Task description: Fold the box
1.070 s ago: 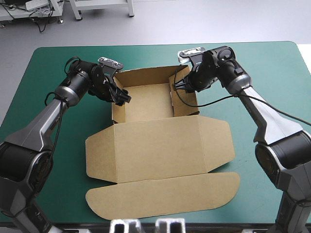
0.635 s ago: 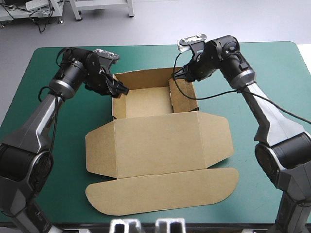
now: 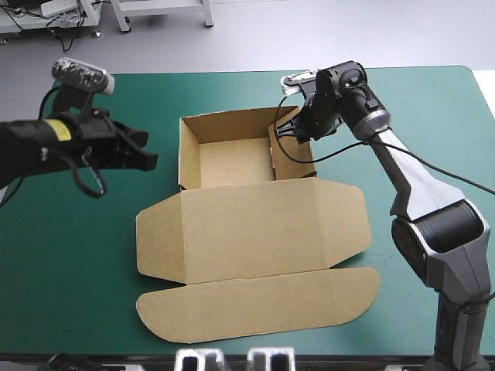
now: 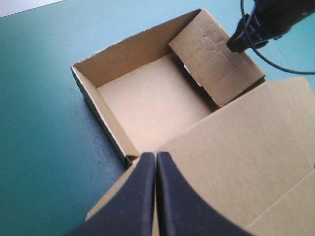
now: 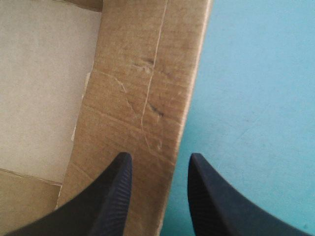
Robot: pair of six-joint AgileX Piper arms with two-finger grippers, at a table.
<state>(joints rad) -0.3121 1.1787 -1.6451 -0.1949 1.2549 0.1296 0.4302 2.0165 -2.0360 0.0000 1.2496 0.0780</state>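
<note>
Right gripper (image 5: 158,160) astride the right wall (image 3: 292,154) of the box (image 3: 255,232), left gripper (image 4: 156,156) off to the side.

The box lies mid-table on the teal-green cover (image 3: 77,255), its tray (image 3: 232,158) toward the far edge and its lid (image 3: 263,224) flat toward the near edge. The right gripper's black fingers stand apart, one over the board and one over the cover outside it, grasping nothing. The left gripper is clenched on nothing, raised to the left of the tray and clear of it. The right wall leans inward, so the step looks like tucking it. It would go best by pinching squarely on the top edge and pressing the flap down along its crease, while the left wall is braced so the tray cannot slide. The tray holds nothing: bare brown floor, three walls upright.
</note>
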